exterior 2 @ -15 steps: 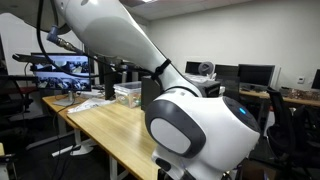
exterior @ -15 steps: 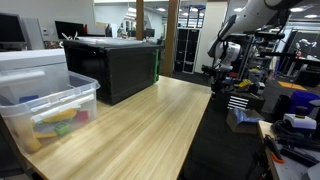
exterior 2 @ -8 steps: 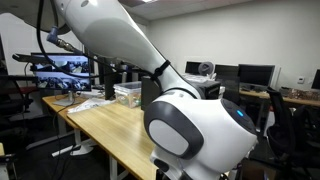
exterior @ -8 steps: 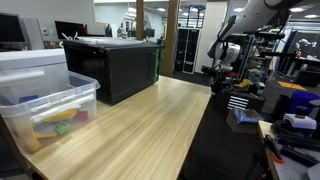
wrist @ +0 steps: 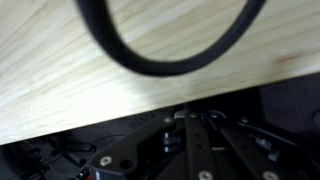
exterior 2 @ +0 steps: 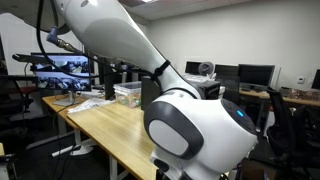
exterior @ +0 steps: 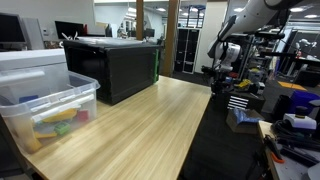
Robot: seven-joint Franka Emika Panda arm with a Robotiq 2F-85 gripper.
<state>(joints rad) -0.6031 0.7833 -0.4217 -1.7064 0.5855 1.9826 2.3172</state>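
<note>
The long wooden table point(exterior: 150, 120) carries a black box point(exterior: 115, 65) at its far end and a clear bin point(exterior: 45, 110) of coloured bits at its near corner. The gripper point(wrist: 186, 125), closed up tight, hovers just off the table's edge, well apart from both.

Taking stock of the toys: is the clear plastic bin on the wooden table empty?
No, the clear bin holds yellow, green and blue pieces seen through its wall.

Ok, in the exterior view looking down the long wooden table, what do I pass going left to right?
clear bin → black box → arm
</note>
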